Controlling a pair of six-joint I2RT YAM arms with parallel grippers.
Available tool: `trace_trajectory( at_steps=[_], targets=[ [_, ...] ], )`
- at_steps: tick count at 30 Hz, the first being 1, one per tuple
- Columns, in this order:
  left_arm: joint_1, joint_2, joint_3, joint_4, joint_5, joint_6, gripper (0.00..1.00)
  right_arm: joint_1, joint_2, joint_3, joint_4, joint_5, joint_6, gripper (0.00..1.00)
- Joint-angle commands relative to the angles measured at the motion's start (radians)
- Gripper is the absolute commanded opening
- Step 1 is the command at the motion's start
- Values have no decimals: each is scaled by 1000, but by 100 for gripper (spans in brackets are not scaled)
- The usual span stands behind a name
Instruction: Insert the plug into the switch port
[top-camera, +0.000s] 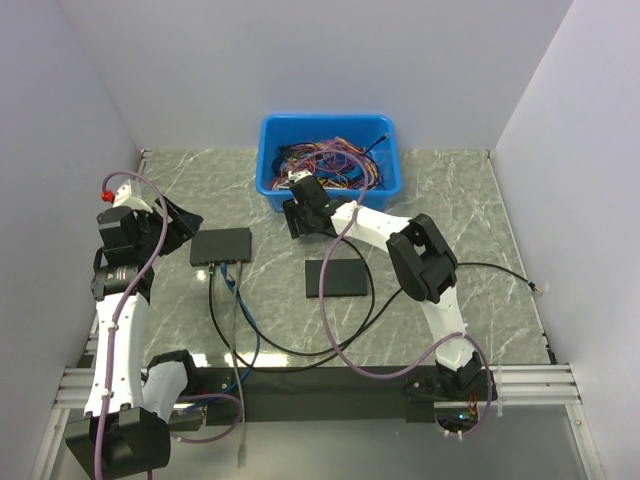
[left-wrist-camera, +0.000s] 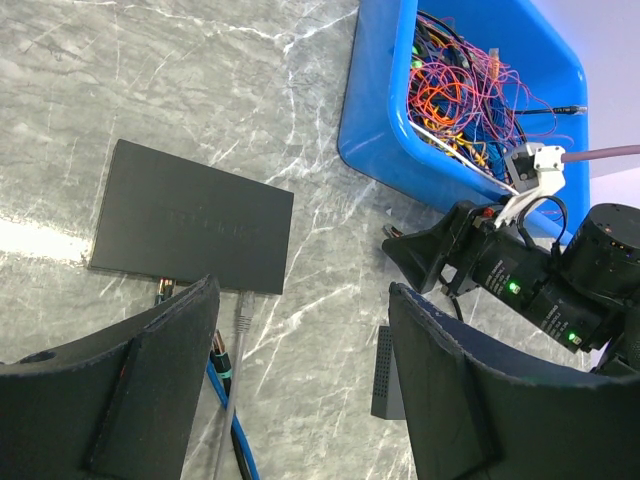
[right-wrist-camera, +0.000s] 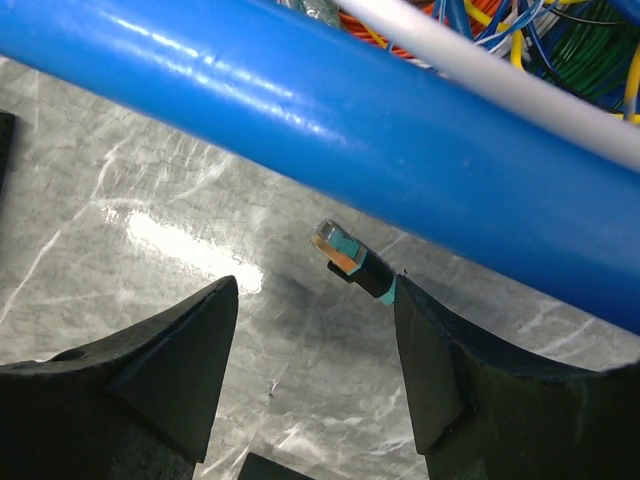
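Bright even light, tabletop (right-wrist-camera: 182, 236) glare

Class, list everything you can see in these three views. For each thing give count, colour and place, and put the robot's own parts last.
switch: one, dark charcoal, left of the table's centre
slab: one, matte black, right of the switch
bin: one, blue, at the far edge
wires: a tangle, many colours, in the bin
plug: one, teal-banded, in front of the bin
blue cable: one, blue, at the switch's near edge
grey cable: one, grey, beside the blue one
black cable: at least one, black, looping on the table
table: one, grey marble
left gripper: one, black, open, near the switch
right gripper: one, black, open, around the plug
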Motion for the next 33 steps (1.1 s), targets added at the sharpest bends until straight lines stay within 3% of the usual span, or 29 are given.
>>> trace_trajectory(
  at_steps=[1,6,11,14,16,17,18,19,20,22,25,29,33],
  targets=[
    [6,-13,8,15,3,17,74,-24,45,37,-29,7,18,71],
    [8,-16,9,17,3,16,74,-23,52,29,-37,-25,24,69],
    [8,-15,8,14,4,16,74,-16,28,-24,-43,-38,46,59],
    [8,-21,6,15,6,17,74,-18,34,-15,-92,-10,61,60],
    [8,-24,6,15,3,17,74,-19,25,3,-136,11,81,46],
    [8,-24,6,15,4,17,74,-22,13,-9,-133,9,84,47],
    [8,-22,6,15,6,16,74,-24,2,-33,-124,4,84,52],
    [9,-24,5,17,7,16,74,-24,-10,-38,-115,-22,81,75],
    [8,-22,6,18,7,16,74,-24,-14,-38,-115,-36,77,85],
    [8,-22,8,17,12,16,74,-19,-47,-76,-65,-44,73,88],
    [9,-22,8,15,7,16,74,-16,-182,-210,70,-50,81,77],
    [8,-29,8,15,1,17,74,-19,-371,-359,199,-24,92,54],
    [8,-30,11,14,-3,16,74,-35,-498,-428,201,67,116,47]
  ],
)
